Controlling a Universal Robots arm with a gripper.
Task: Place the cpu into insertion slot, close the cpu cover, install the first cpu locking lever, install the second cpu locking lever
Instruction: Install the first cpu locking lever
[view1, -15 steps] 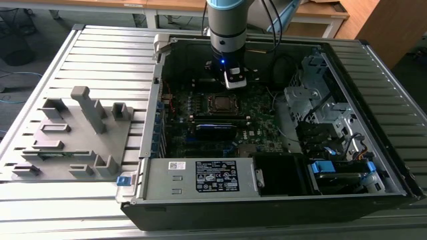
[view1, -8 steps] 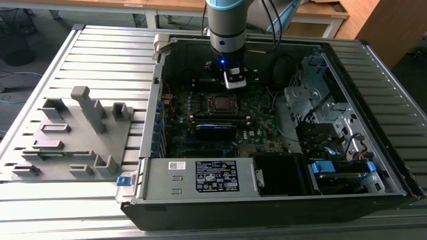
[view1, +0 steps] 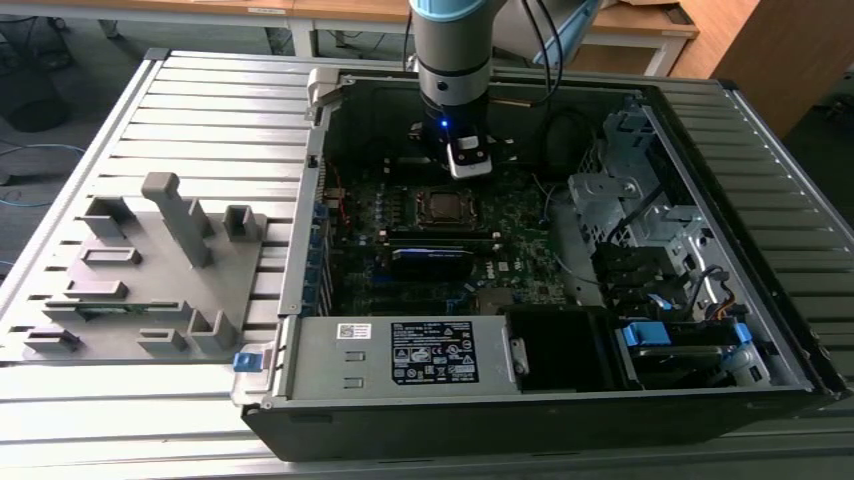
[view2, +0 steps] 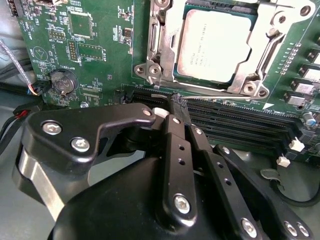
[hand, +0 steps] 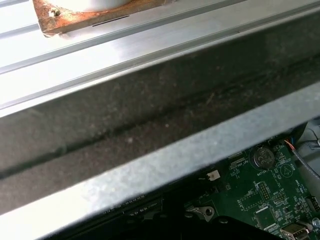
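Note:
The cpu (view2: 215, 44), a flat square chip with a dull grey top, lies in the insertion slot (view1: 441, 206) on the green board. The cpu cover (view2: 241, 76), a silver frame, lies flat around the chip. A thin wire locking lever (view2: 220, 96) runs along the near side of the socket. My gripper (view2: 177, 102) is shut, and its black fingertips touch the end of that lever. In the exterior view the gripper (view1: 467, 165) hangs inside the open computer case, just beyond the socket.
Long black memory slots (view2: 240, 120) lie next to the socket, and a coin battery (view2: 62, 82) sits nearby. The case wall (hand: 150, 170), drive cage (view1: 641, 220) and power supply (view1: 427, 350) ring the board. A grey fixture (view1: 147, 270) stands on the slatted table at the exterior view's left.

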